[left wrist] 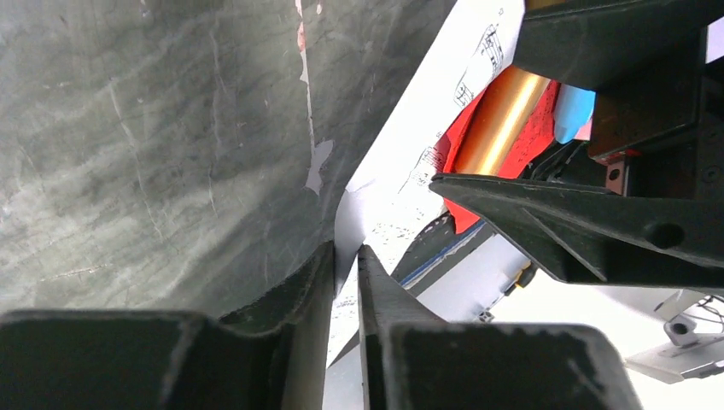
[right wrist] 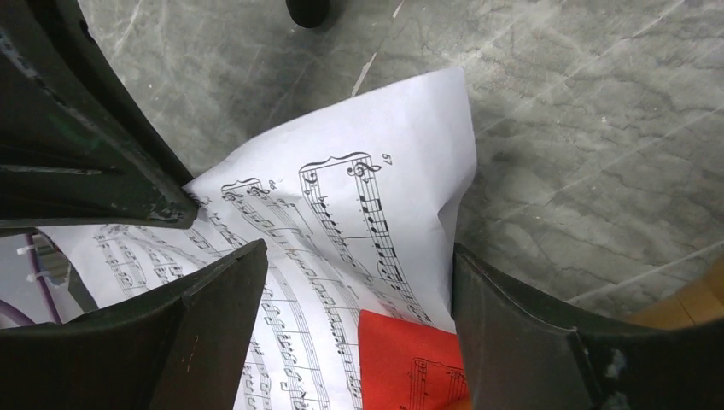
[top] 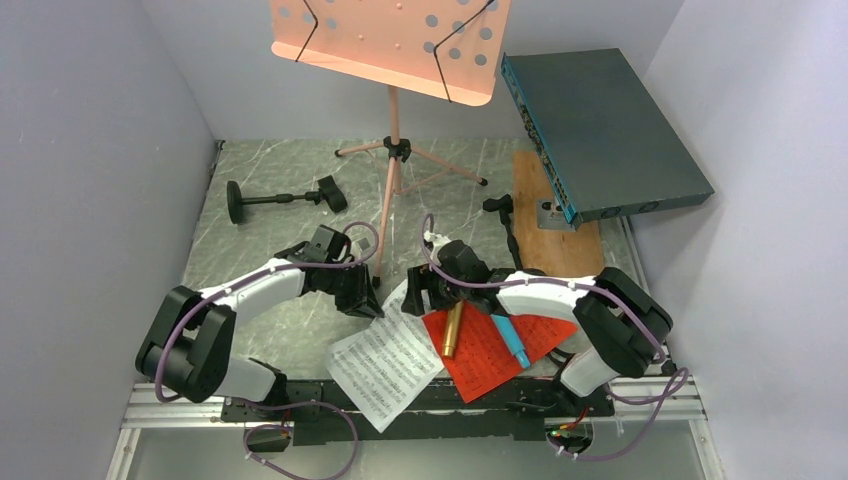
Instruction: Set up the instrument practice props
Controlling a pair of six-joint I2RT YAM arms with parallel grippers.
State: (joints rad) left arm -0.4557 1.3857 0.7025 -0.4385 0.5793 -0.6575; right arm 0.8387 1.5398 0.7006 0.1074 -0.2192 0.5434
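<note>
The white sheet-music page [top: 385,365] lies at the near edge, partly under the red page [top: 490,355]. On the red page rest the gold microphone [top: 452,328] and the blue microphone [top: 510,340]. My left gripper [left wrist: 346,249] is shut on the far edge of the white page [left wrist: 401,145], which curls up between the jaws. My right gripper [right wrist: 357,252] hangs open just above the white page [right wrist: 376,171] and the red page's corner [right wrist: 410,359], holding nothing. The pink music desk [top: 390,40] stands on its tripod at the back. One black pole [top: 275,200] lies left; another [top: 510,225] lies right.
A dark-teal box [top: 600,130] leans at the back right over a wooden board [top: 560,235]. Grey walls close in on both sides. The tripod legs [top: 420,165] spread just behind the two grippers. A metal rail [top: 660,405] runs along the near edge.
</note>
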